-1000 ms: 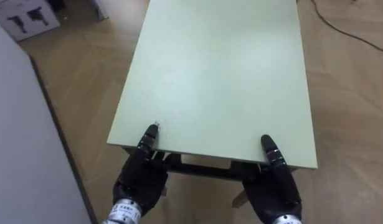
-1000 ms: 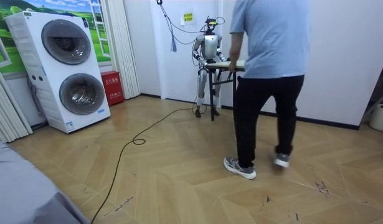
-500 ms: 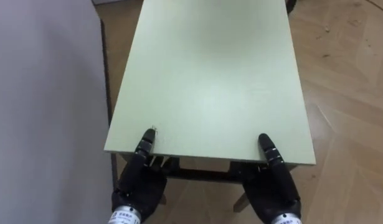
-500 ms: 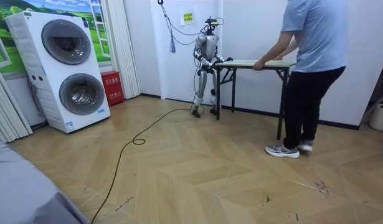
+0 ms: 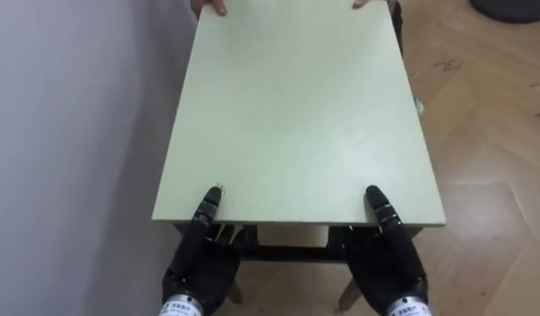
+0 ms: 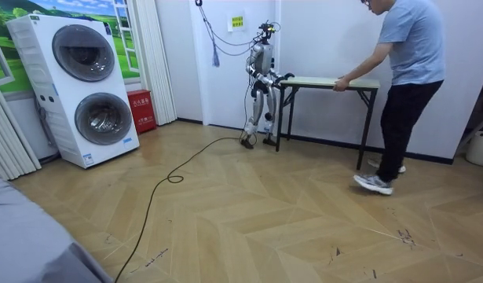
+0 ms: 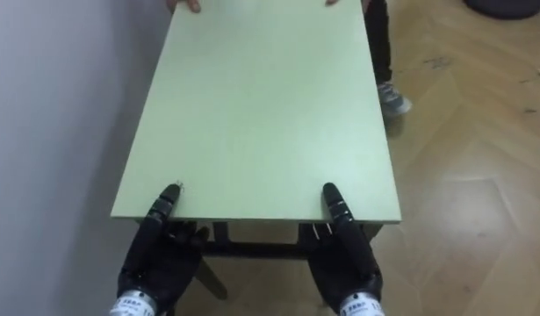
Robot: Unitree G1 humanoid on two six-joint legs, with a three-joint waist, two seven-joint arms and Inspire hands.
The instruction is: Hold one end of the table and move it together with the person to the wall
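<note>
A pale green table (image 5: 296, 114) with dark legs stretches away from me beside a white wall. My left hand (image 5: 198, 263) grips its near edge at the left, thumb on top and palm below. At the near right my right hand (image 5: 389, 268) grips the same edge the same way. A person's fingers (image 5: 209, 7) hold the far edge. In the room view the person (image 6: 407, 79) leans over the far end of the table (image 6: 327, 81) while I stand at its other end.
The white wall (image 5: 68, 140) runs close along the table's left side. Wooden floor (image 5: 480, 158) lies open to the right, with the person's shoe (image 7: 393, 98) near the far corner. Stacked washing machines (image 6: 84, 86) and a red box (image 6: 141, 111) stand at the room view's left.
The table has swung alongside the wall, and the person has stepped to the room view's right with its far end. Both my hands keep the same grip.
</note>
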